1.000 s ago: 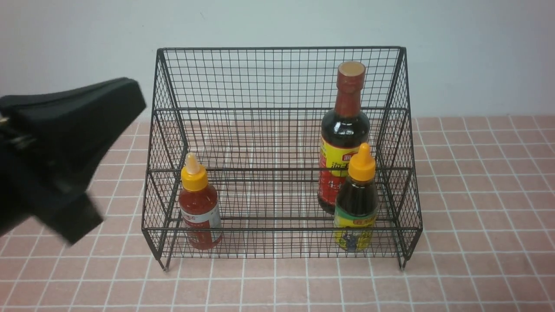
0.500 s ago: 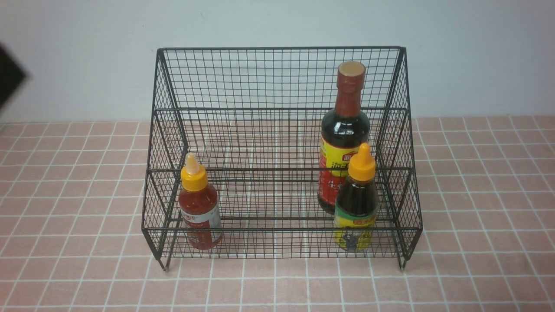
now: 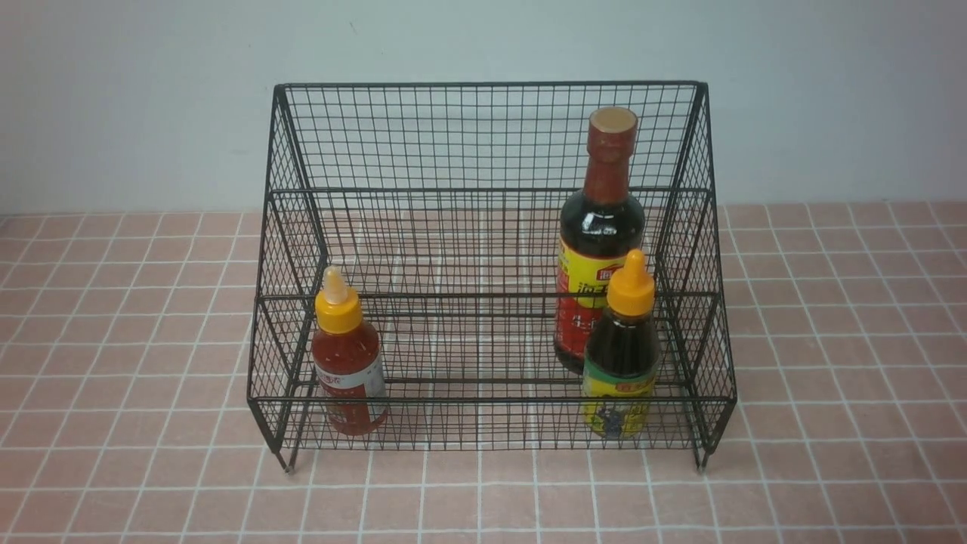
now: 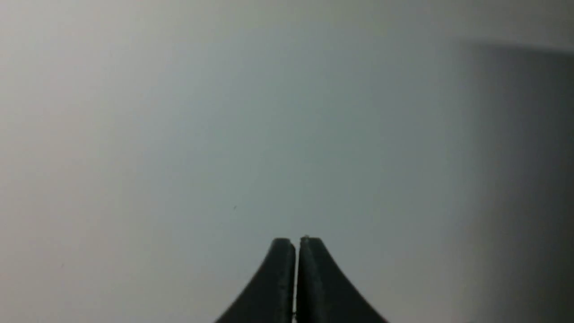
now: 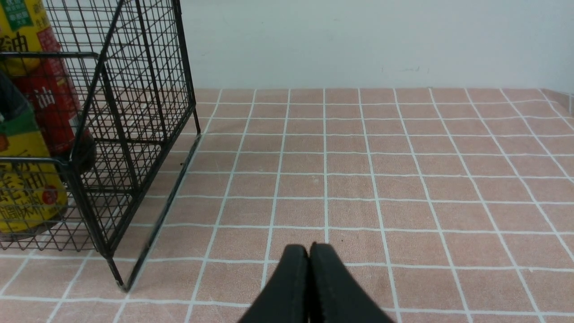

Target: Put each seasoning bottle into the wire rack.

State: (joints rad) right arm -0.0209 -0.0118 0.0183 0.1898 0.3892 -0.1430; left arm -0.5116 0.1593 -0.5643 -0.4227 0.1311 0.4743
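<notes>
The big black wire rack [image 3: 491, 264] stands on the pink tiled counter [image 3: 831, 340], and all three bottles are inside it, standing up straight. The tall dark soy-sauce bottle [image 3: 600, 242] with the brown-red cap is on the back step. The small dark bottle [image 3: 621, 355] with the orange cap stands right in front of it on the low front step. The small red-sauce bottle [image 3: 347, 366] with the yellow cap is on the low front step too, at the other end, well apart from the other two. No arm shows in the front view. The right gripper [image 5: 309, 251] has its jaws pressed together with nothing between them. It hangs low over the bare counter. The rack's side and one foot [image 5: 119, 280] are near these jaws, off to one side and a little ahead, and the labels of the two dark bottles show through the wires there. The left gripper [image 4: 296, 244] also has its jaws pressed together and holds nothing. In front of these jaws is only a plain grey wall [image 4: 179, 112] with a dark shadow at one edge. The rack and the bottles do not show near the left jaws.
</notes>
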